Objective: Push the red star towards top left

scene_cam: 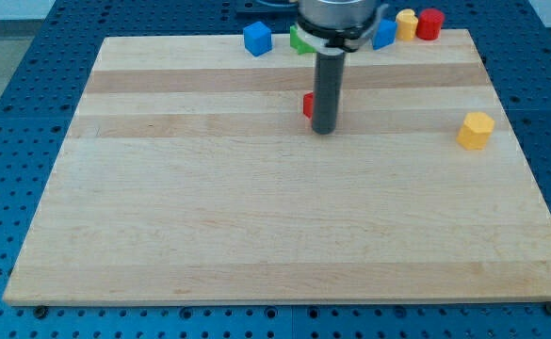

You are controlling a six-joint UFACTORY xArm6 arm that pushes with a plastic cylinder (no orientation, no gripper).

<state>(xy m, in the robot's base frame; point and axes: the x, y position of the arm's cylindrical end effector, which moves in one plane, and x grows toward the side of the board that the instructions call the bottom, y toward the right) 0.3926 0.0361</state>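
Red star [308, 104]: small, light, rigid block, likely slides easily on table [256, 217]; mostly hidden, touching rod's left side. Tip [324, 129] holds nothing; push its lower-right flank.

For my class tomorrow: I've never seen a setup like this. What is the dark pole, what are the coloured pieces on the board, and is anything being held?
This is one camera view looking down at a wooden board on a blue perforated table. The dark pole is the end of a robot arm. It has no pincer, so it holds nothing and only pushes. My tip rests on the board, right beside the red star, which peeks out on the rod's left and is mostly hidden. Along the view's top edge sit a blue cube, a green block partly hidden, another blue block, a yellow block and a red block. A yellow block sits alone at the view's right.
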